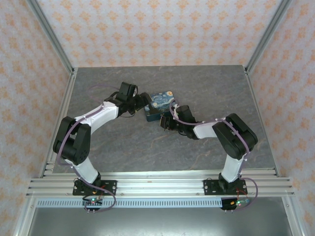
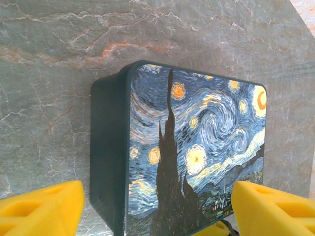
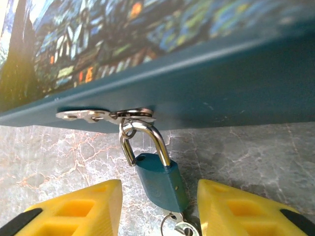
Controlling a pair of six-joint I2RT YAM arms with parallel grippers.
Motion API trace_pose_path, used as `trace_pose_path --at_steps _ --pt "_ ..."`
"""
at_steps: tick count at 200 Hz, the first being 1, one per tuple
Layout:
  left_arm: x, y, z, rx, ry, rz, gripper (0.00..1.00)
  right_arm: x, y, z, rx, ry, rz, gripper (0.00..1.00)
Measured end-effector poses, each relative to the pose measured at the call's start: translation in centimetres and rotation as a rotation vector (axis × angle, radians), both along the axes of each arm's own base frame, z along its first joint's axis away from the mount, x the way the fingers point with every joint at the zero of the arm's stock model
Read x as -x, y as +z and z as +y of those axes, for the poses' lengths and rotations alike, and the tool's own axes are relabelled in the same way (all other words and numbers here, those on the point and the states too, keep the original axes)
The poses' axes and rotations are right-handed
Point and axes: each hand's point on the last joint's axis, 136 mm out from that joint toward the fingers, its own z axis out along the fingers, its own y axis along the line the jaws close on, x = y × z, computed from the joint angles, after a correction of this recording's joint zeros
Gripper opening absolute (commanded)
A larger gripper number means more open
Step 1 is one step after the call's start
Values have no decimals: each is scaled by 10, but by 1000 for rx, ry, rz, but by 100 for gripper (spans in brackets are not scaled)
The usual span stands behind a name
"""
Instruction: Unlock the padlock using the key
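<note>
Both pairs are gaping: left jaws bracketing the blue swirl-painted box (image 2: 197,147), likely steadying it; right jaws flanking the small teal metal padlock (image 3: 160,182).

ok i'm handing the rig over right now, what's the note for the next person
Left hand: open, straddling the painted box's near end.
Right hand: open, flanking the padlock, not touching it.
Padlock hangs on the hasp on the box's teal side, shackle open; key at its base, whether inserted is unclear.
Done: hands in place. Padlock already unlocked.
</note>
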Motion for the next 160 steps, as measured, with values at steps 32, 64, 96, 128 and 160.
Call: trace_pose_path --at_steps 32,64,96,128,160 --pt "-4 -2 -2 2 -2 3 78 0 -3 0 22 2 -8 34" --pt "-4 -6 0 0 -2 14 78 -2 -7 -4 41 -17 -9 16" --pt "-6 -5 3 -19 -16 6 79 -3 -9 -5 52 -32 -6 0" --pt "-7 -1 7 -78 -37 -5 78 -4 -9 -7 48 -51 1 0" --pt "-4 -11 4 -181 -78 2 78 0 -9 -14 48 -85 17 0"
